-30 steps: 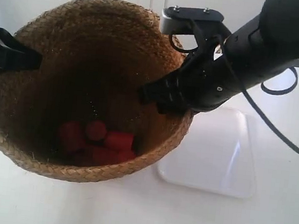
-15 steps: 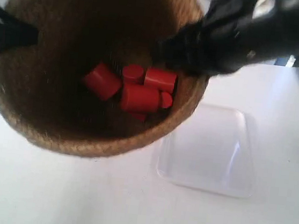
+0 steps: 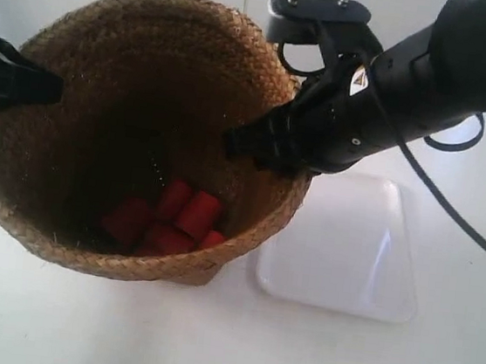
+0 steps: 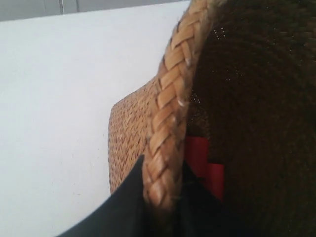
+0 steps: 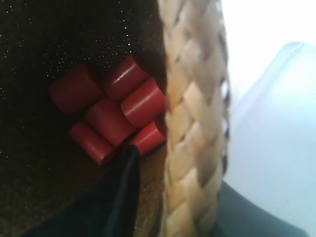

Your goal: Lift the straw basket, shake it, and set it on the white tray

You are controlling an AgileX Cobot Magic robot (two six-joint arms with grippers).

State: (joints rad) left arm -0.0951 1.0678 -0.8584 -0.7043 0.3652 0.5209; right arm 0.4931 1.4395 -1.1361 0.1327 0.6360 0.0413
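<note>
Straw basket (image 3: 143,56) gripped (red cylinders (image 3: 179,216) inside).

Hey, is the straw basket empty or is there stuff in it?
Not empty: several red cylinders lie on the bottom of the basket.

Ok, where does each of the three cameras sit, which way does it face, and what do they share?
Exterior view: high up, looking down into the straw basket, white tray beside it; both arms show, one at each side of the rim.
Left wrist view: on the left wrist, facing along the left hand, which pinches the rim.
Right wrist view: on the right wrist, facing the right hand on the rim, tray beyond.
Shared: the red cylinders show in all three.
</note>
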